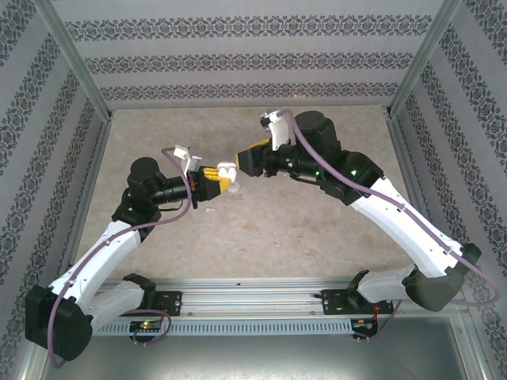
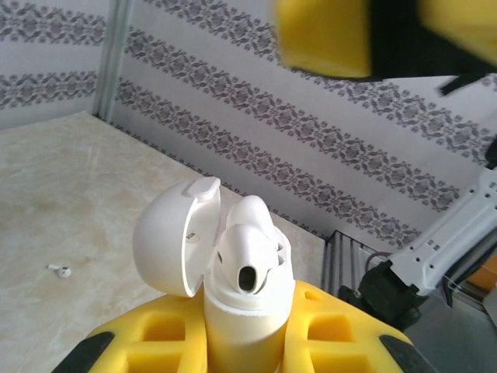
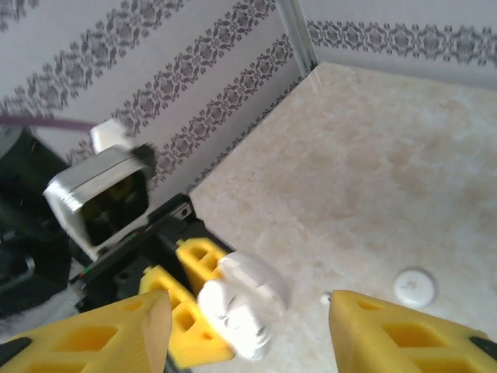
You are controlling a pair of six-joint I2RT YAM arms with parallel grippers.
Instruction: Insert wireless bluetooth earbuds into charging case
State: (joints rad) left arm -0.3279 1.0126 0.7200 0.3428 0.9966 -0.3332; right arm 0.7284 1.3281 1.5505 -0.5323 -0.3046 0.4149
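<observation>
The left gripper [image 1: 222,180] is squeezing the charging case [image 2: 242,318] above the middle of the table [image 1: 317,229] — lid [image 2: 167,241] up, two earbuds [image 2: 247,252] sitting inside. The right gripper [image 1: 244,165] is hovering beside it, fingers apart, holding nothing — another earbud [image 2: 59,270] is lying on the table.

3 earbuds: 2 earbuds [image 2: 247,260] sitting in the case [image 2: 241,330], 1 earbud [image 2: 59,270] lying loose on the table [image 2: 46,179]
1 case, with 1 lid [image 2: 167,241] swung open
1 flat round disc [image 3: 414,286] on the table
2 arms: left arm [image 1: 103,245], right arm [image 1: 404,222]
2 grippers: left gripper [image 2: 242,350], right gripper [image 3: 248,318], each with 2 yellow fingers [image 3: 404,334], 4 in all
</observation>
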